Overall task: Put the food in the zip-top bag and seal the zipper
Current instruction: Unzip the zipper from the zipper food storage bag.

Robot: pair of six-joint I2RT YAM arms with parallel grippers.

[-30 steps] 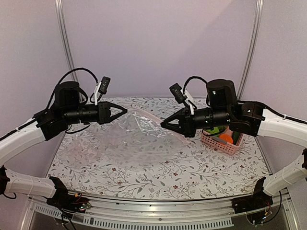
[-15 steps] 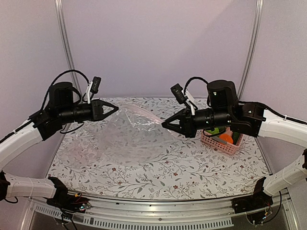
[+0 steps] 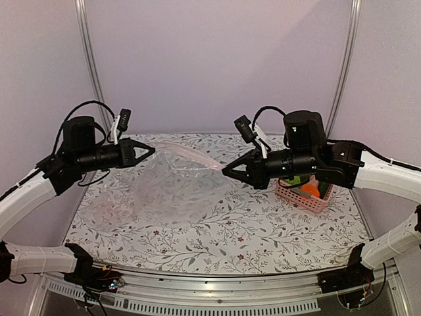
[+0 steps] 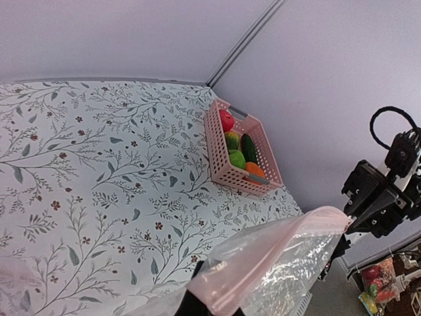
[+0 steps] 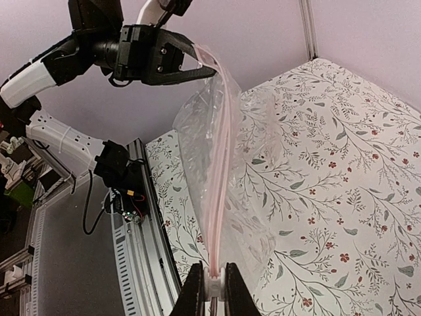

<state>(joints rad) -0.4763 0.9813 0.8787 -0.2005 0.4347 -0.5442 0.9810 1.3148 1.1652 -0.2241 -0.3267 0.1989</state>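
- Bag (image 3: 176, 181) is hanging above the table (image 3: 217, 230), stretched between both claws over the far half.
- Left claw (image 3: 152, 149) is clamping one end of the zipper (image 3: 191, 155), with its jaws pinching shut on the strip.
- Right claw (image 5: 212, 284) is clamping the opposite end, its fingers closing tight on the pink strip, as its wrist view is showing.
- Zipper is running taut between the two claws. Whether its two tracks are pressed together, I cannot tell.
- Food (image 4: 238, 148) is sitting in the basket (image 4: 214, 148) by the table's right edge, toward the far corner. None is showing inside the bag.
- Judgement: the step in hand is presenting the bag. Loading is not yet beginning, and sealing is lying well off.
- Next move is calling for the mouth to be parted and one claw to be freed for fetching food.
- With both claws occupied, the bag is likely needing to be laid down or held from one side, and the thin film is risking sagging shut.
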